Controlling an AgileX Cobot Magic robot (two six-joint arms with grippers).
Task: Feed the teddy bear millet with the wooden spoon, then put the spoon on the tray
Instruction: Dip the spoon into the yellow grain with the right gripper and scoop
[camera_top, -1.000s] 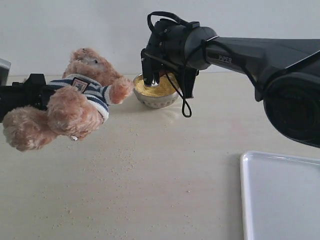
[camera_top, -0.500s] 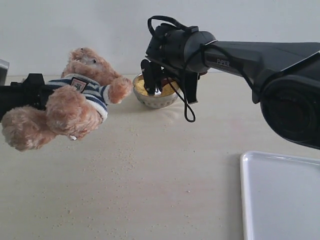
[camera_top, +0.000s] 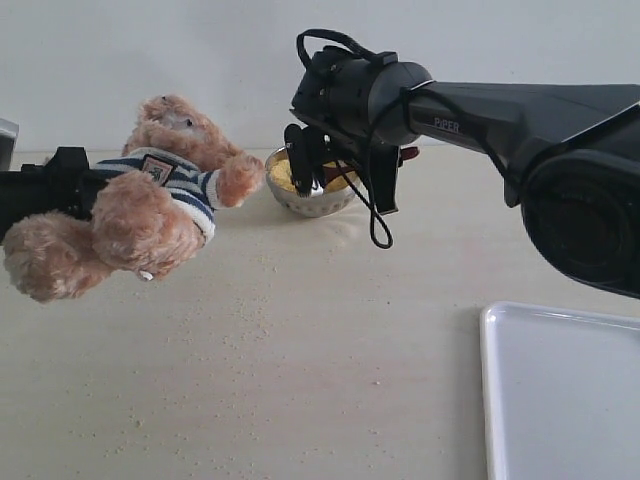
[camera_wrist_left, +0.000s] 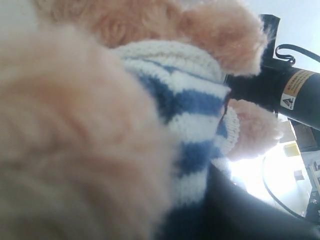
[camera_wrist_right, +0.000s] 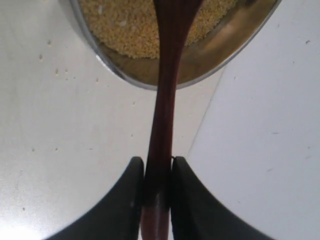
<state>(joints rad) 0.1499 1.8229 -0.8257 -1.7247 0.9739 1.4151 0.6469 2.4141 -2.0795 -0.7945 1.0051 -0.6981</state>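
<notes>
My right gripper (camera_wrist_right: 156, 165) is squeezed tight on the wooden spoon (camera_wrist_right: 167, 90), whose far end reaches over the millet (camera_wrist_right: 125, 25) in the bowl (camera_wrist_right: 120, 75). I should lift it slowly and keep it flat, so no grains fall on the way to the teddy bear (camera_top: 150, 200) just beside the bowl. The jaws of my left gripper (camera_top: 75, 182) hold the bear. I count one spoon, one bowl, one bear, one tray (camera_top: 560, 390).
</notes>
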